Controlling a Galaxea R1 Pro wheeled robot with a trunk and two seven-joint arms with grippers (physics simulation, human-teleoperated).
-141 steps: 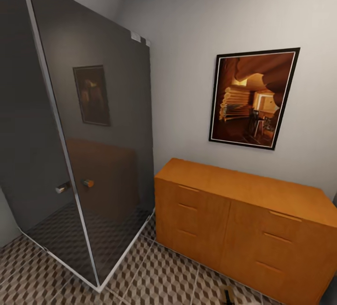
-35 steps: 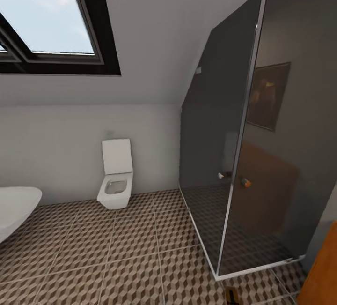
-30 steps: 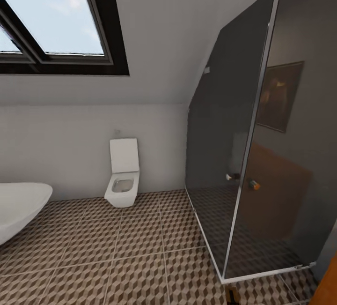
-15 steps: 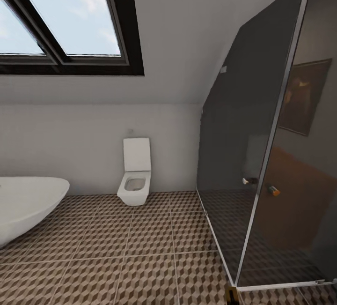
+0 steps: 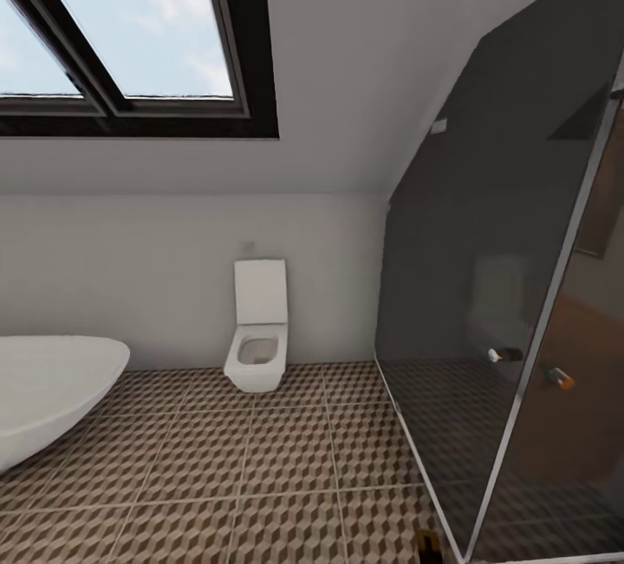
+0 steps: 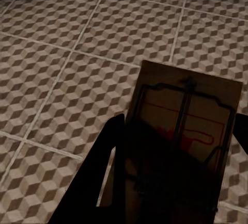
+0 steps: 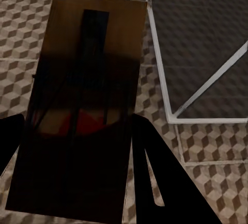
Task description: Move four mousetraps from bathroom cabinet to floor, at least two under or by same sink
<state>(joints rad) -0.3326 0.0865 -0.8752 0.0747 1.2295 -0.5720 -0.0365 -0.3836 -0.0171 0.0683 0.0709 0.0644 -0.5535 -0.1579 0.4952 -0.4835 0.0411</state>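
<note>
Two mousetraps are carried above the bathroom floor (image 5: 260,460), one in each gripper. The left gripper (image 6: 170,182) is pointed down toward the tiles, and its dark fingers (image 6: 106,157) are pinched on either side of the left mousetrap (image 6: 186,131), which is held flat between them with its wire and red marking facing the wrist camera. The right gripper (image 7: 77,177) is likewise aimed at the floor, its fingers (image 7: 150,167) pressed against the long edges of the right mousetrap (image 7: 88,79), a tan board with a dark bar and a reddish patch. Beyond that board, the white base rail of the shower enclosure (image 7: 206,53) is seen, close beside the trap's far corner. In the head view, the toilet (image 5: 258,330) is set against the far wall, with the bathtub (image 5: 43,391) to its left and the dark glass enclosure to its right, under a skylight (image 5: 113,27).
</note>
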